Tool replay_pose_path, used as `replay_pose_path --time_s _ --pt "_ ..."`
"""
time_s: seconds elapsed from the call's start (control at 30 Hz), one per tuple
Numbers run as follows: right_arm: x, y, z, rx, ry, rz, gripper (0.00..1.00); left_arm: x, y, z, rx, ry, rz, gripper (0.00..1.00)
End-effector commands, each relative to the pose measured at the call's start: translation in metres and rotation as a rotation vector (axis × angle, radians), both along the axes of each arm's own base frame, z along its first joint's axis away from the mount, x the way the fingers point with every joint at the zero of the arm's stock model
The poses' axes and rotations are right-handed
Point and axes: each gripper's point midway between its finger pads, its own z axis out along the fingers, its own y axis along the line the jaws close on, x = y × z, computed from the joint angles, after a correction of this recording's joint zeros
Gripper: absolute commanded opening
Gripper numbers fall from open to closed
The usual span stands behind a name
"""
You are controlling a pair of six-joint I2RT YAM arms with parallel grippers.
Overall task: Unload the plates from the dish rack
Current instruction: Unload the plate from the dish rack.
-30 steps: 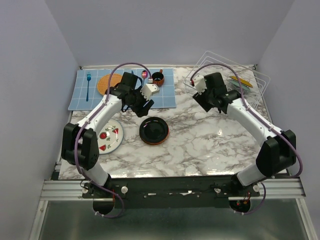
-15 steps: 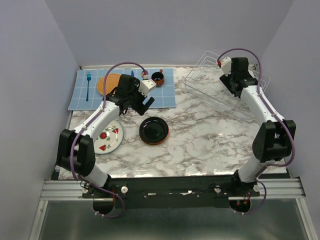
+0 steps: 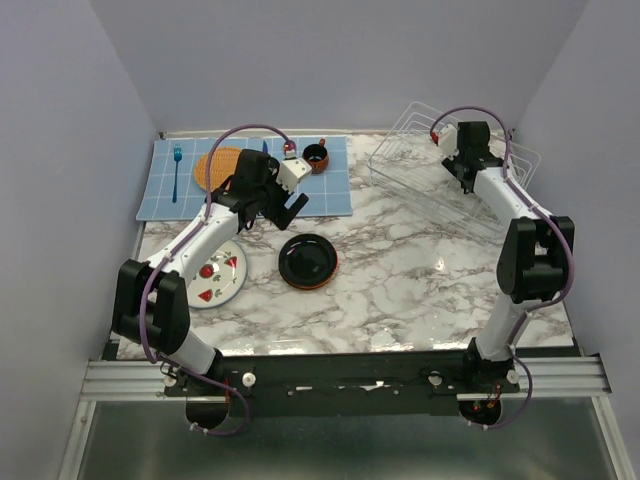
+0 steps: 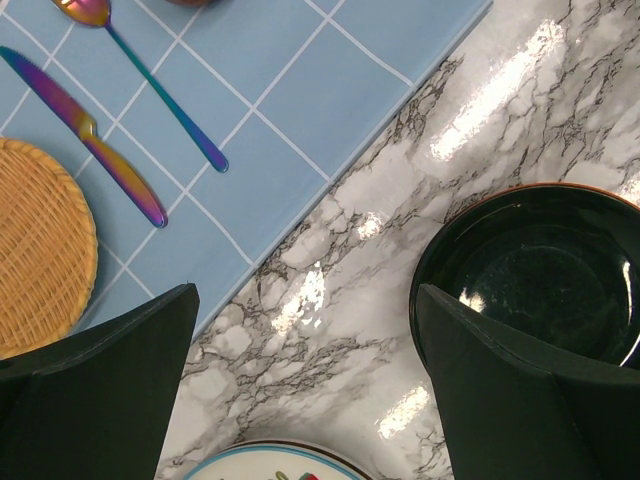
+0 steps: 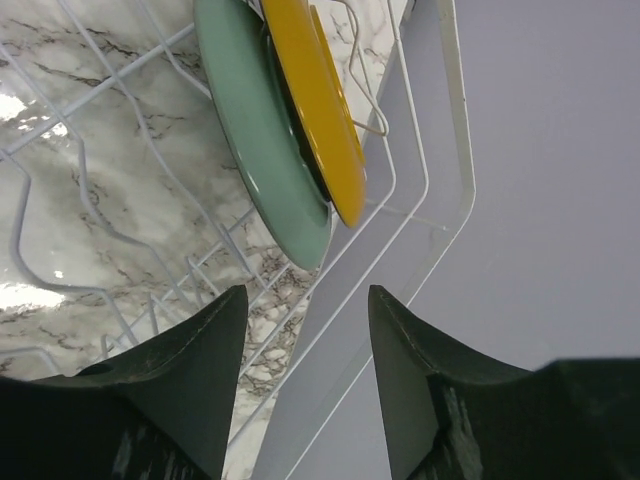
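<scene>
Marble tabletop (image 3: 400, 270), white wire dish rack (image 3: 405, 150) with upright green plate (image 5: 255, 130) and mustard plate (image 5: 315, 100), both jaws apart

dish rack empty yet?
Not empty. Right wrist view shows a green plate and a yellow plate standing on edge in the dish rack.

The white wire dish rack (image 3: 405, 150) sits at the table's far right corner. In it a pale green plate (image 5: 262, 130) and a mustard-yellow plate (image 5: 318, 95) stand on edge, leaning together. Flat on the marble lie a glossy black plate (image 3: 308, 258), stacked on an orange-red plate (image 3: 306, 286) that shows only its rim, and to their left a white plate with red wedges (image 3: 215, 275).
</scene>
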Motion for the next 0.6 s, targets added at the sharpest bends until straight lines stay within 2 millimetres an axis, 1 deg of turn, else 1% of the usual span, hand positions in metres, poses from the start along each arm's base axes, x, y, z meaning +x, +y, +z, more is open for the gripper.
replay_pose_path --time_s 0.0,0.03,0.13,0.57 --pt "0.017 -0.016 0.005 -0.060 -0.038 -0.019 0.56 0.003 0.001 0.003 0.013 -0.023 0.006 0.99" --pt "0.019 -0.017 0.002 -0.063 -0.033 -0.019 0.52 0.004 0.001 0.002 0.012 -0.021 0.007 0.99" --pt "0.022 -0.022 0.001 -0.063 -0.038 -0.030 0.50 0.006 0.000 -0.001 0.016 -0.012 0.009 0.99" --pt "0.031 -0.031 -0.019 -0.057 -0.012 -0.039 0.47 0.008 0.001 -0.004 0.027 0.000 0.009 0.99"
